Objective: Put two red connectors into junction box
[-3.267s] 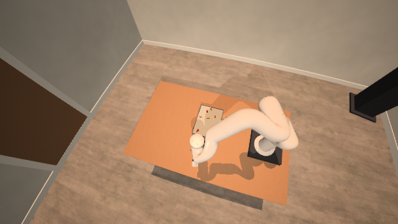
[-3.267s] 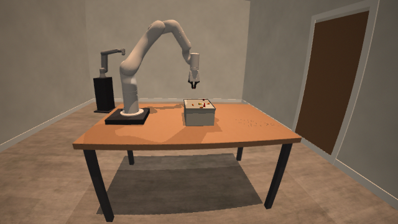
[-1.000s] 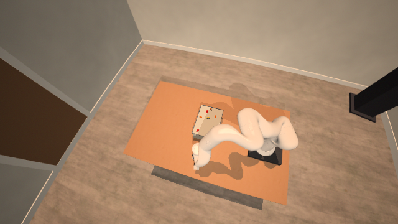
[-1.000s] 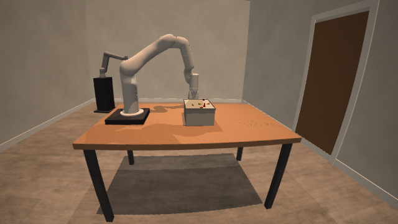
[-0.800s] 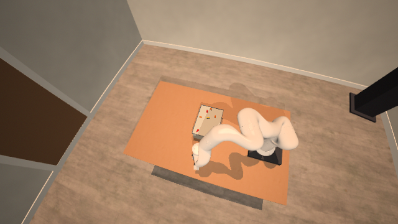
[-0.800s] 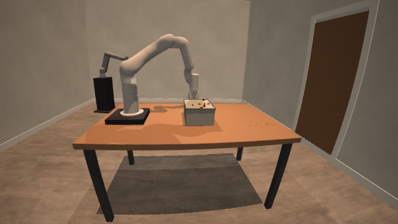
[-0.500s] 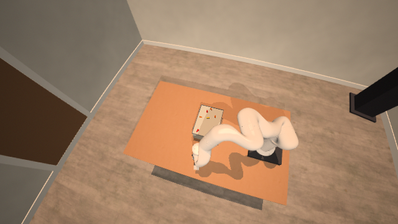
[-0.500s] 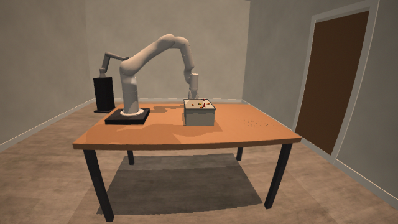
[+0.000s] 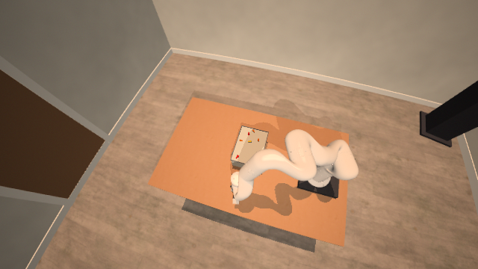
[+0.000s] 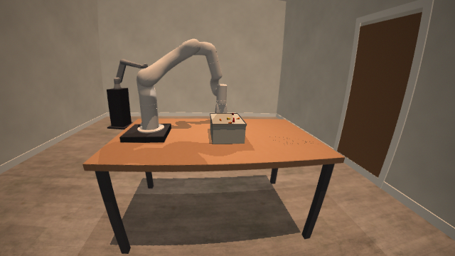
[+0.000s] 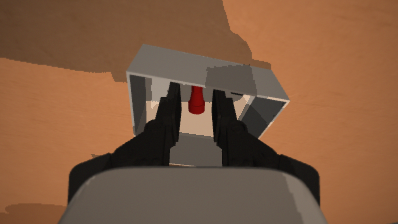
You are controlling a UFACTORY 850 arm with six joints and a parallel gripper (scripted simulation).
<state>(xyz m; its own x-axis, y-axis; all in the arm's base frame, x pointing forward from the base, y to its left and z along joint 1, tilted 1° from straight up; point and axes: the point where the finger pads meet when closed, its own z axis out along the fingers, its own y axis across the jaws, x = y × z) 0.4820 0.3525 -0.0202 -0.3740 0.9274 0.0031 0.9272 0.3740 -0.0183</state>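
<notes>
In the wrist view my gripper (image 11: pixel 196 95) hangs straight over the open steel junction box (image 11: pixel 206 106). Its fingers stand apart. A red connector (image 11: pixel 196 101) shows between the fingertips, with a clear gap on each side, so no finger presses on it. It lies lower than the fingertips, inside the box walls. The tool case (image 9: pixel 249 146) stands beside the box, with several connectors on its lid, among them red ones (image 9: pixel 237 157) (image 9: pixel 253 131). In the exterior view the gripper (image 10: pixel 220 107) is behind the case (image 10: pixel 227 129), which hides the box.
The arm's base (image 9: pixel 319 184) sits on a black plate at the table's right side. A black stand (image 10: pixel 119 107) stands on the floor beyond the table. The arm's forearm (image 9: pixel 269 161) passes over the case's near corner.
</notes>
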